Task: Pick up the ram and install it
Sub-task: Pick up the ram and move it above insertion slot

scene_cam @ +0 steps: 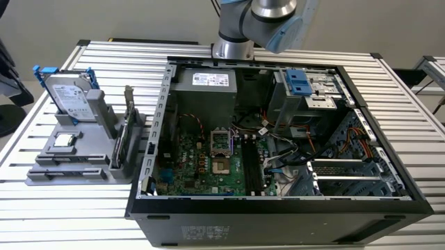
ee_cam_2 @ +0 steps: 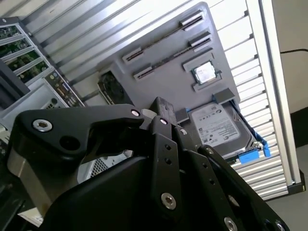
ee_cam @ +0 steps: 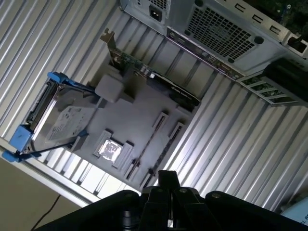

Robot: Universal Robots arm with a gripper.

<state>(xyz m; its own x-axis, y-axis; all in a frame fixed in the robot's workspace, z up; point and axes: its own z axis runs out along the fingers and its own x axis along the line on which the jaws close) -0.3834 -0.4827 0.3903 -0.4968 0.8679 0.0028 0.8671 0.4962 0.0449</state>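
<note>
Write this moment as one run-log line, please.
tool: raised, touching nothing | ram: on edge in grey tray, not picked | computer case: open

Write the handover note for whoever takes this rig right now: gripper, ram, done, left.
Gripper: in the air above the grey holder, touching none of the parts and carrying no ram.
Ram: lying in its slot on the holder, on the table beside the open computer case.
Done: nothing that shows; the ram is not picked up.
Left: the pick-up and the install on the motherboard.
</note>
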